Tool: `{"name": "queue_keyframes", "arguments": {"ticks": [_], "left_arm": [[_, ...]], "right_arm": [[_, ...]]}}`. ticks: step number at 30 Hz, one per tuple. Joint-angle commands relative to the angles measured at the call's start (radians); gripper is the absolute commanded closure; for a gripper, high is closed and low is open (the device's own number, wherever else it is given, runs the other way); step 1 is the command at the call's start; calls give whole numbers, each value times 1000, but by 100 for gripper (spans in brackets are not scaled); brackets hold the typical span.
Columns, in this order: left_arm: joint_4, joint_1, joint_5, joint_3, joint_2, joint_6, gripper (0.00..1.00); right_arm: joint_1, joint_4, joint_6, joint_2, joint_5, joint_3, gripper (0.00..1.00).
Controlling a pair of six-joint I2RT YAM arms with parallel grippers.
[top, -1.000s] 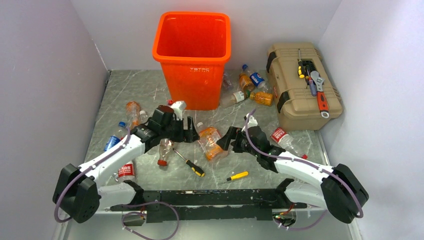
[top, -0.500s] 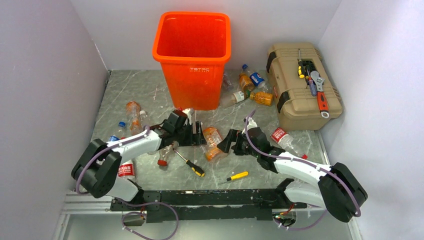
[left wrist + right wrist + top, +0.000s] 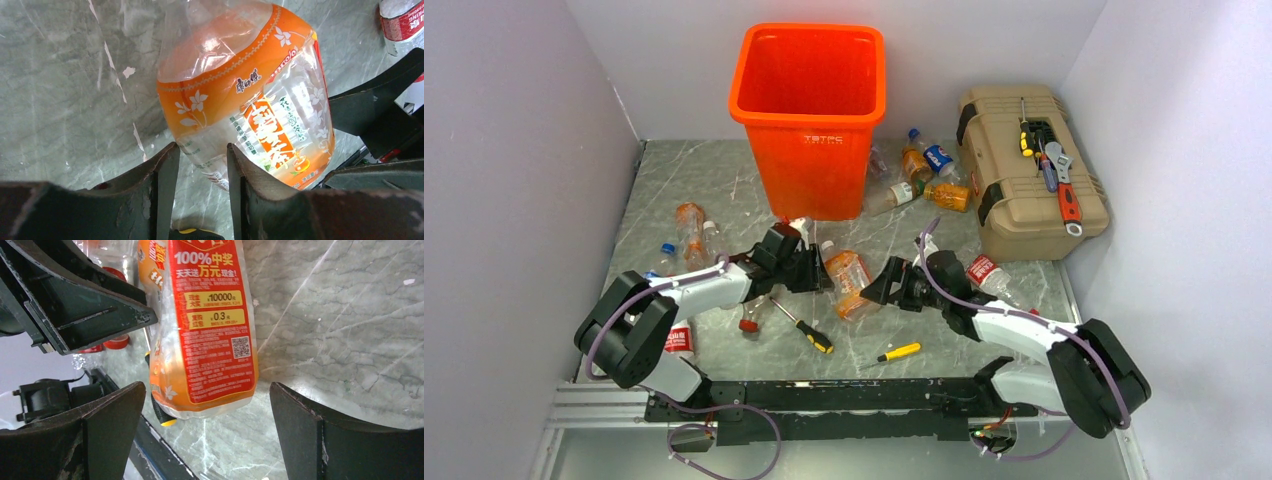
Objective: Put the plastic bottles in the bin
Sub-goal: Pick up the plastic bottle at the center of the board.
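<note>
An orange-labelled plastic bottle (image 3: 848, 279) lies on the marble between my two grippers. My left gripper (image 3: 816, 272) is at its left side. In the left wrist view the bottle (image 3: 240, 90) has its lower corner between the tips of the left gripper (image 3: 200, 147). Those jaws stand a narrow gap apart, and a pinch is not clear. My right gripper (image 3: 879, 288) is at the bottle's right end. In the right wrist view it (image 3: 207, 385) is wide open astride the bottle's base (image 3: 210, 315), touching nothing. The orange bin (image 3: 809, 100) stands at the back.
More bottles (image 3: 989, 275) lie by the tan toolbox (image 3: 1029, 170), at the left (image 3: 689, 225) and near the right arm. A red-capped bottle (image 3: 752, 305) lies under the left arm. Two yellow-handled screwdrivers (image 3: 802, 325) (image 3: 899, 351) lie in front.
The left arm dropped low and reached right to the orange-labelled bottle, and its jaws narrowed sharply. The right gripper opened slightly wider and shifted a little.
</note>
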Motion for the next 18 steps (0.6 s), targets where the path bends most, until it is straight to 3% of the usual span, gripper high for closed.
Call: {"name": "queue_keyframes", "arguments": {"ticks": [1,8,18], "left_arm": [[-8,-2,-81,-43,32,8,57],[49,-2,-78,-77,45,-2,60],[72,-3,-72,-91,57,-4,61]], "right_arm": [[-40,103,45,40,-123,-18,0],[-46,160,68,129,-154,-18,0],[-46,393,197,293,-211,-46,0]]}}
